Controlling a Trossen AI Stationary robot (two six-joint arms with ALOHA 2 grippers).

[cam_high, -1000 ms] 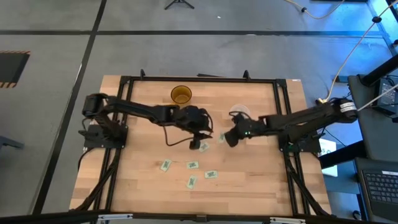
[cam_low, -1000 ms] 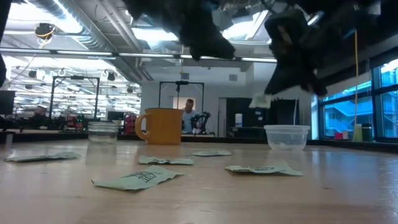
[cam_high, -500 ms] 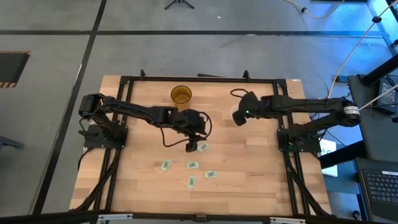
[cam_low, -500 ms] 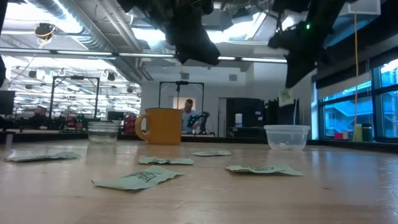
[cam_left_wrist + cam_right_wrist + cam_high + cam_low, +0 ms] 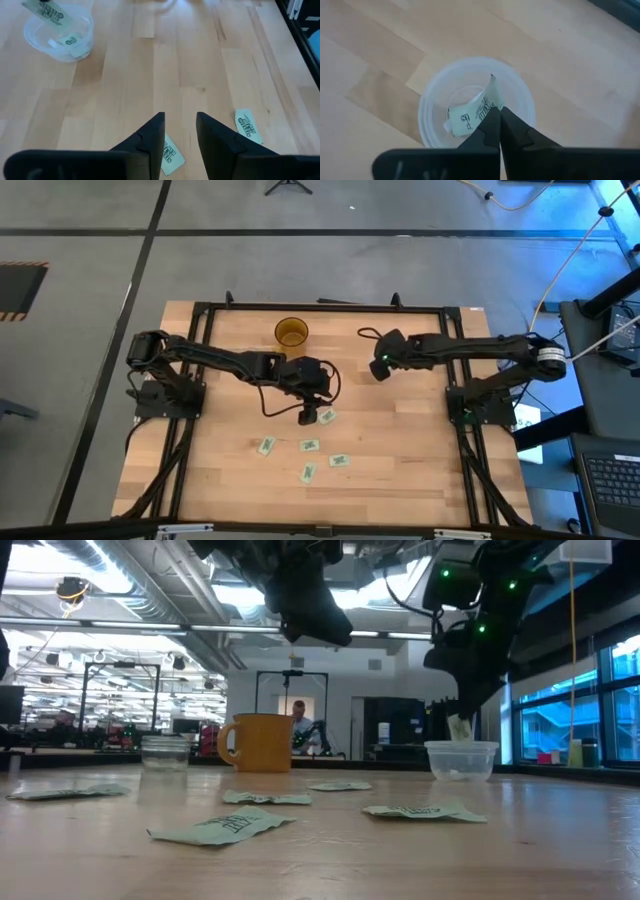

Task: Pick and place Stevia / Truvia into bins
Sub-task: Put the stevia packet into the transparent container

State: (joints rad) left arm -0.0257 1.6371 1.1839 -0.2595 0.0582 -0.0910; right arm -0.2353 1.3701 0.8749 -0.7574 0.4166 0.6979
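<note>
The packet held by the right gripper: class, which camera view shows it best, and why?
The right wrist view: the packet sits pinched in the right gripper, directly over the translucent cup. The low view shows it small, dangling above the cup's rim. The left wrist view catches it far off. The high view hides it.

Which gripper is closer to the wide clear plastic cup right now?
Right. The right gripper hangs directly over the wide clear cup, shut on a packet. The left gripper is open over loose packets toward the table's middle, well away from it.
</note>
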